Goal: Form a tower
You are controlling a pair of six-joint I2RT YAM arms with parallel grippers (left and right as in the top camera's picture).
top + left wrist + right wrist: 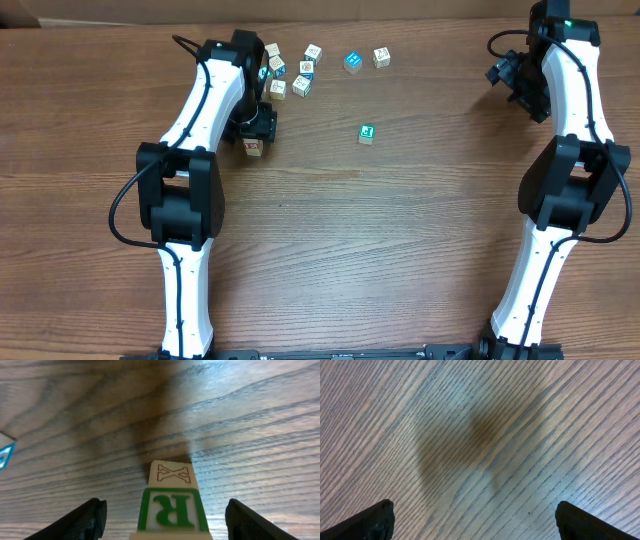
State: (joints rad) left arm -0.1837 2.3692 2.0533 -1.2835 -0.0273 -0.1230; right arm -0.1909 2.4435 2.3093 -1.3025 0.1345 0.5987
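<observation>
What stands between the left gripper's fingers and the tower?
Nothing visible. In the left wrist view the tower stands in the gap of the open left gripper, with bare table showing between it and both fingers.

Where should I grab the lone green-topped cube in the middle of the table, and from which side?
Grip the green-topped cube by two opposite side faces, coming straight down from above. It sits flat on the table with bare wood all round, apart from the other cubes, so the jaws should fit either side, and its flat parallel faces suit a squeeze.
</observation>
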